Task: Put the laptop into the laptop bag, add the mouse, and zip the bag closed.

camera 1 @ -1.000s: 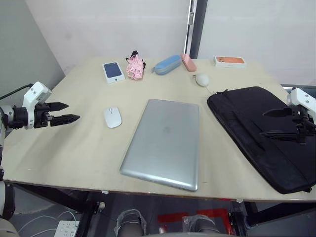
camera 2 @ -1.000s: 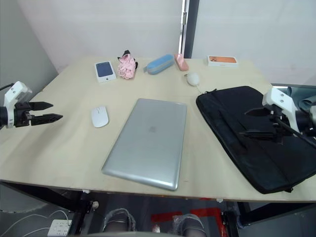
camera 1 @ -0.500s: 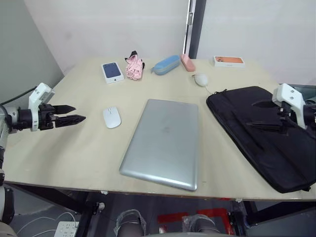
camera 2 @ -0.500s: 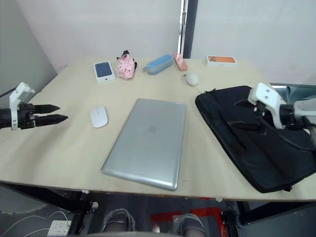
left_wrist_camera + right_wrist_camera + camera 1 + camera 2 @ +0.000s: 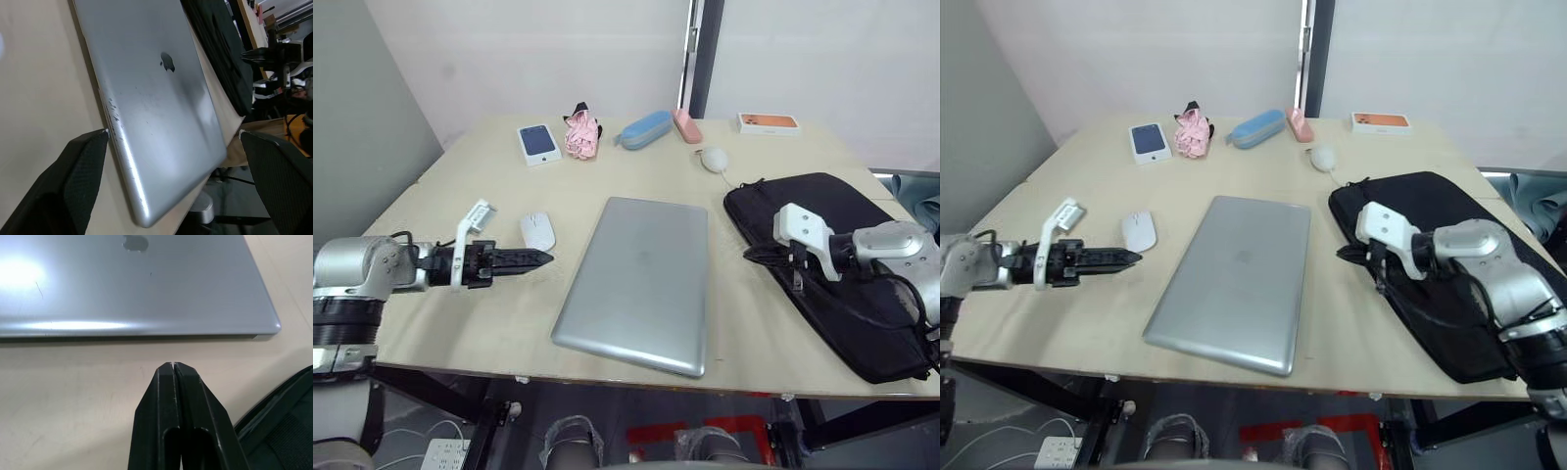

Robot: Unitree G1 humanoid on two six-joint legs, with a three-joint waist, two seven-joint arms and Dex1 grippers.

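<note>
1. You have a pale wooden table (image 5: 460, 323) carrying everything, its far edge close to a white wall (image 5: 538, 49).
2. Along the far edge, from left to right, you see a blue-faced phone box (image 5: 538, 142), a crumpled pink cloth (image 5: 579, 134), a blue pencil case (image 5: 643, 128) and a small pink block (image 5: 686, 125).
3. Far right, an orange-topped box (image 5: 769, 122) lies flat.
4. A rounder white lump (image 5: 714, 159) sits just nearer than the pink block.

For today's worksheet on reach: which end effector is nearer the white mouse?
Left. The left end effector lies just in front of the mouse; the right end effector sits to the right of the laptop.
</note>
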